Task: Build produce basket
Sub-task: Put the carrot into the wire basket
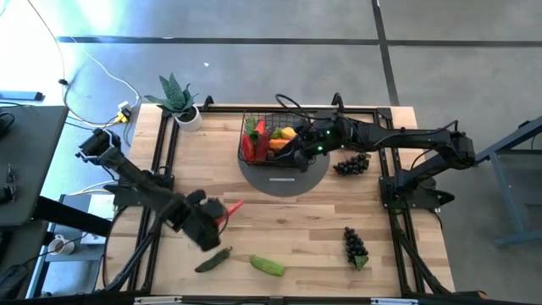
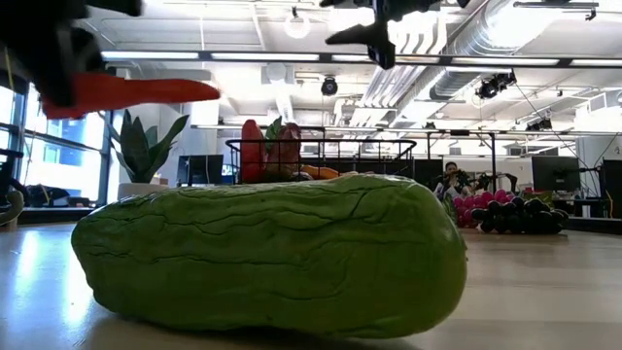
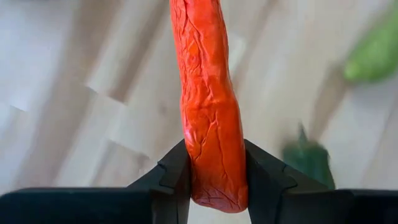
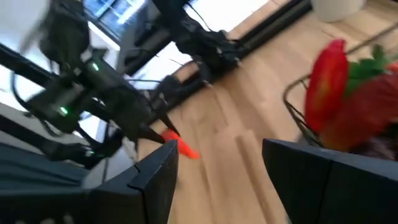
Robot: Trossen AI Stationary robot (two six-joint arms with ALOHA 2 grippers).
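We see the left gripper (image 3: 214, 180) clamped on a red chilli (image 3: 208, 106), lifted above the table's (image 1: 313, 229) left-front area. The right gripper (image 4: 217, 168), jaws apart and empty, hovers at the basket (image 1: 275, 140) near the table's far edge; we read no writing anywhere.

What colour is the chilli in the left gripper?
Red-orange; the chilli shows best in the left wrist view, clamped in the left gripper.

My left fingers (image 3: 177, 180) are black against an orange-red, wrinkled chilli (image 3: 208, 112). The bench (image 1: 296, 229) is pale wood in lengthwise strips. The basket (image 1: 273, 140) is black wire, sitting on a grey round mat (image 1: 284, 180). In it are red peppers (image 1: 254, 144) and an orange-yellow piece (image 1: 286, 133). The cucumber (image 2: 272, 255) is bright green with darker creases. Grapes (image 1: 354, 244) are near-black.
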